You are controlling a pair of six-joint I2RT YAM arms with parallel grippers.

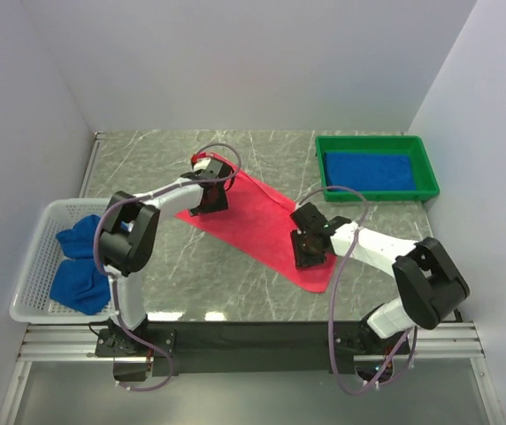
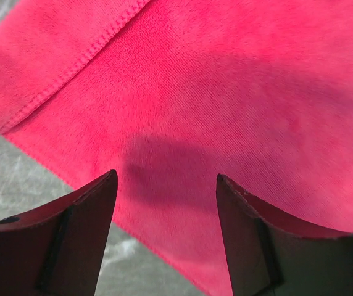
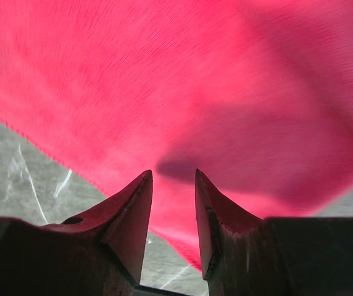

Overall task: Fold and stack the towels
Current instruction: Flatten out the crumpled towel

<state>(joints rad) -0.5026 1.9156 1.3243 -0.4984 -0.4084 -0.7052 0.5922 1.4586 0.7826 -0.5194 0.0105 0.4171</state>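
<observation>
Hovering at opposite ends of flat pink towel (image 1: 257, 226) on counter (image 1: 218, 279): left end effector (image 1: 210, 200) wide open, right end effector (image 1: 309, 253) narrowly open, both empty; likely lining up fold.

Top view's bright and even, soft shadows on the table (image 1: 235, 288), faint glare along its near edge. Wrist cams blur the pink-red towel (image 2: 238, 92) (dark shadow patch in each).

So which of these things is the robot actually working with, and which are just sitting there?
Part of the job: pink-red terry towel spread out.
Just lying about: royal blue terry towel in the green plastic tray; crumpled royal blue terry towel in the white lattice basket; the tray; the basket.
</observation>
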